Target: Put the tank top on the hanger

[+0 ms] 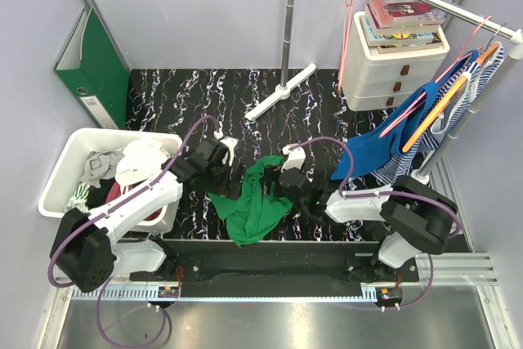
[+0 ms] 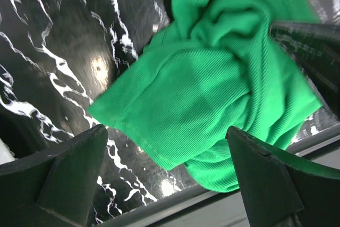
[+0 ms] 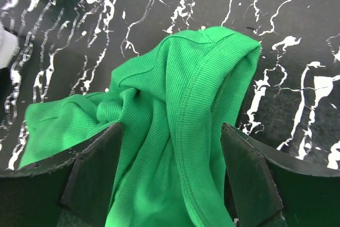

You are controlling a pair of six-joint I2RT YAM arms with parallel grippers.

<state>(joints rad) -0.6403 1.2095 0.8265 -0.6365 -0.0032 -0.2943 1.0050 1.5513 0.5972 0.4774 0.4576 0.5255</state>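
The green tank top [image 1: 253,206] lies crumpled on the black marbled mat between my two grippers. My left gripper [image 1: 227,176] is open and hovers over the top's left edge; in the left wrist view the gripper [image 2: 167,131] has the fabric [image 2: 212,78] below and between its fingers. My right gripper [image 1: 276,184] is open at the top's right side. In the right wrist view a raised fold with a hemmed edge [image 3: 175,94] stands between the gripper's [image 3: 171,126] spread fingers. The thin pink hanger [image 1: 351,18] hangs empty on the rail at the back right.
A white bin [image 1: 73,161] of clothes stands at the left. A green binder [image 1: 94,67] leans on the back wall. A white drawer unit [image 1: 392,67] with books stands at the back right. Blue garments [image 1: 380,149] and an orange hanger [image 1: 437,108] hang on the rail.
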